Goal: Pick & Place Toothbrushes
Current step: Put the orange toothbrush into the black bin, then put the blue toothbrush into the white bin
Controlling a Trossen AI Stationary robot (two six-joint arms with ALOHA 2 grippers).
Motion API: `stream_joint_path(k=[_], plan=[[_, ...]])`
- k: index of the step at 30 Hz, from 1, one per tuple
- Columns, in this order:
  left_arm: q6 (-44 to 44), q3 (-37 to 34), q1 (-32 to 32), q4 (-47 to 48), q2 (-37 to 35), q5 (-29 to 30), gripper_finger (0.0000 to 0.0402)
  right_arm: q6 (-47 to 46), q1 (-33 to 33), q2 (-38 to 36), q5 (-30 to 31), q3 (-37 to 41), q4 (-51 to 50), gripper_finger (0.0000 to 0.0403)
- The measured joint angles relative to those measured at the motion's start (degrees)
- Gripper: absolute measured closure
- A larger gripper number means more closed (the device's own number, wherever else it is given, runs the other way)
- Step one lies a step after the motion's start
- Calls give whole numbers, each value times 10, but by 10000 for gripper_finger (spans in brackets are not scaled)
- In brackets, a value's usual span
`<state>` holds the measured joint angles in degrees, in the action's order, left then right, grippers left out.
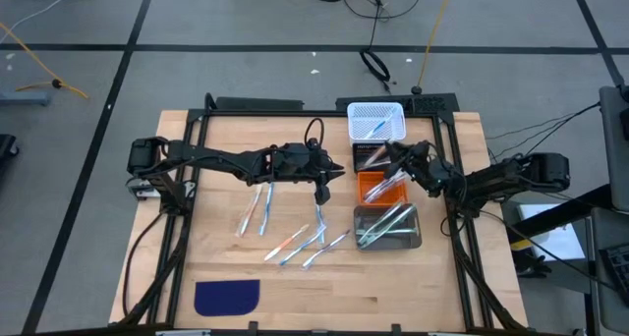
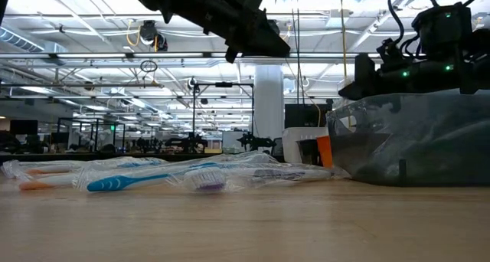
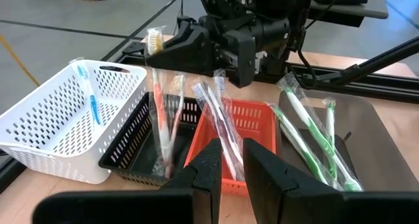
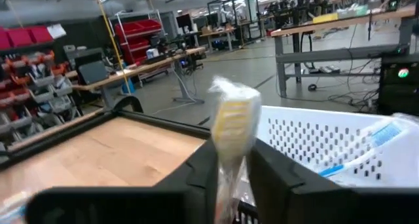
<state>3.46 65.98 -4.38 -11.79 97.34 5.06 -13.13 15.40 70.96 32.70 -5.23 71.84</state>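
Note:
Several wrapped toothbrushes (image 1: 285,233) lie flat on the wooden table, and the low view shows them too (image 2: 145,179). My right gripper (image 4: 230,165) hovers over the black bin (image 3: 141,135), shut on a wrapped toothbrush with a yellowish head (image 4: 232,122) and an orange handle (image 3: 158,99). My left gripper (image 1: 321,193) hangs above the loose toothbrushes at mid-table. Its fingers (image 3: 209,168) stand a narrow gap apart, with nothing between them. More toothbrushes lean in the white basket (image 3: 88,96), the orange bin (image 3: 226,129) and the grey bin (image 3: 308,135). My right gripper pinches the wrapped toothbrush just below its head (image 3: 156,59) between its two fingers. The fingers lie level, reaching in from the table's right and crossing the toothbrush. It stands upright, head above the fingers, handle hanging down into the black bin.
The four bins stand in a row at the table's right: white basket (image 1: 375,120), black bin (image 1: 366,155), orange bin (image 1: 371,189), grey bin (image 1: 388,228). A dark blue cloth patch (image 1: 226,297) lies near the front left. A black frame (image 1: 187,194) borders the table.

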Motion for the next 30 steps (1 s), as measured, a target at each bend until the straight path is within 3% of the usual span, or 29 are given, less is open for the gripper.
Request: stream_joint_path(k=[9,15,27,30], plan=[[-2,0,-4,1,0,10,339,51,-1,-6,-2,-1,-1,233],[-3,0,-12,11,0,20,339,95,-1,-35,-15,-1,-1,190],[3,0,-16,42,0,20,339,148,-12,-123,-15,-2,-11,184],[9,0,-15,68,0,16,339,156,-28,-142,-41,-2,-12,185]])
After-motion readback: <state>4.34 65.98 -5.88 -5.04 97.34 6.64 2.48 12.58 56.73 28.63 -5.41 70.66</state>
